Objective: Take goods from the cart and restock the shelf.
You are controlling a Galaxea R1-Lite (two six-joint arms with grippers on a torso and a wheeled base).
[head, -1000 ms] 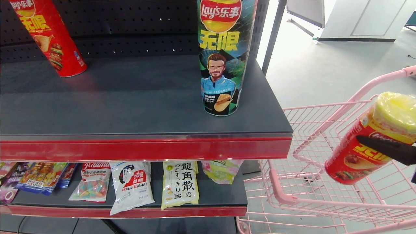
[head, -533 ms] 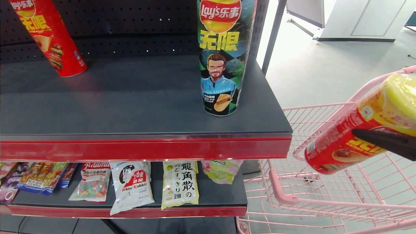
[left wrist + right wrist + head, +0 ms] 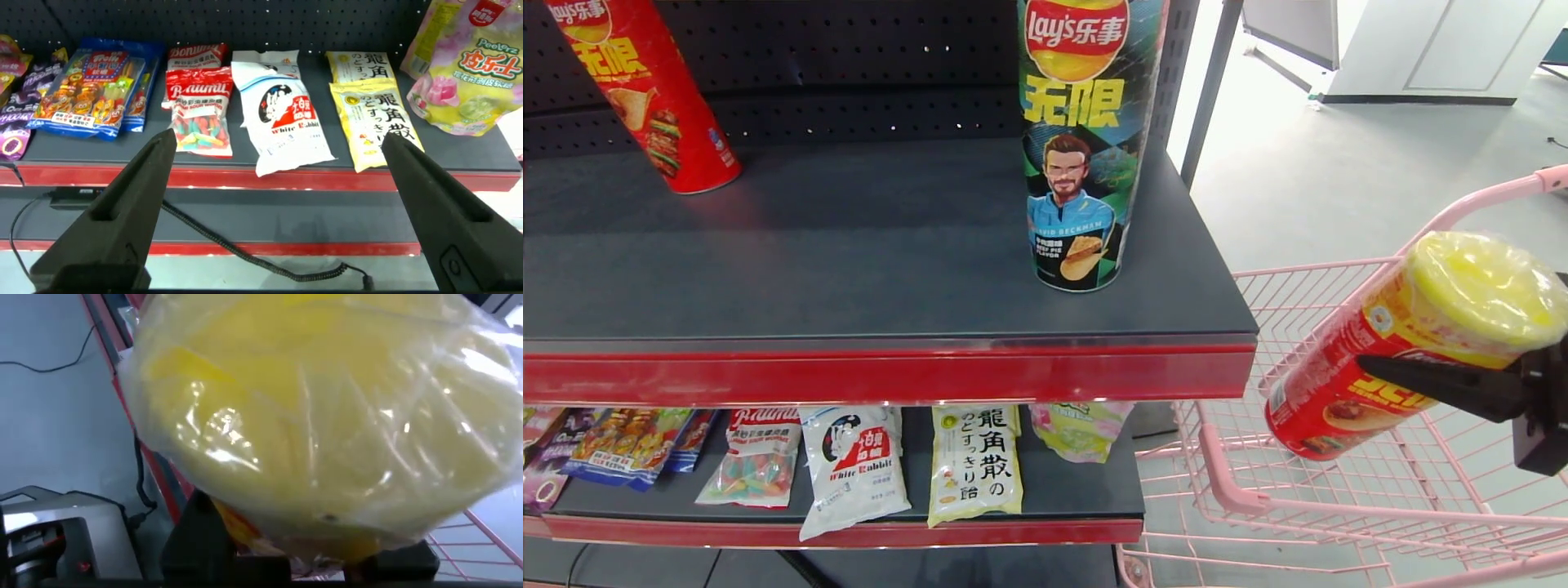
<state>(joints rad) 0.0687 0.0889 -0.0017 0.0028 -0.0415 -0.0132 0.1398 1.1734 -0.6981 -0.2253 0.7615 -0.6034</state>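
Right claw (image 3: 1376,347) clamps the tilted chip can (image 3: 1327,396) — far finger hidden; left claw (image 3: 279,139) gapes empty

Bright floor (image 3: 1339,163) rt; lower shelf (image 3: 1078,490) shaded; glare on wrapped can (image 3: 327,416).

Your right gripper (image 3: 1396,359) is at the far right of the head view, raised, wrist angled inward. It is clamped on a tilted chip can (image 3: 1331,392), with one black finger (image 3: 1437,382) across the can's front. Your left gripper (image 3: 278,137) has both fingers spread wide apart.
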